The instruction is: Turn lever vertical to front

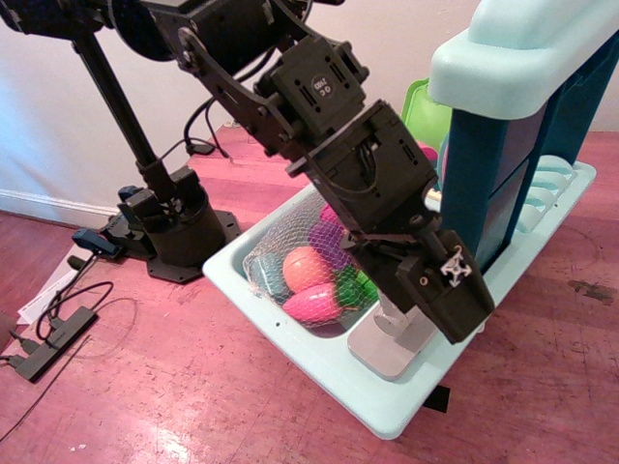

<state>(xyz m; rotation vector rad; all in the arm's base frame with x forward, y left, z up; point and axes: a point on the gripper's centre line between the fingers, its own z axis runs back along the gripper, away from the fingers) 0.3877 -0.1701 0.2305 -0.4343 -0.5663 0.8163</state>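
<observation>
The toy faucet's grey base (382, 356) sits on the front rim of the pale teal sink unit (290, 324). My black gripper (447, 300) hangs right over and in front of the faucet, and covers most of it. A short light-grey stub (395, 325) shows under the gripper's left side; it looks like the lever, but most of it is hidden. The spout is out of view behind the gripper. The fingers point down to the right, and I cannot see whether they are open or hold anything.
A net bag of coloured toy fruit (308, 273) fills the sink basin. A blue and teal toy cabinet (513, 145) stands at the right, with a dish rack (553, 188) beside it. A green board (422, 108) stands behind. A black stand (169, 227) and cables (58, 324) are on the tabletop at the left.
</observation>
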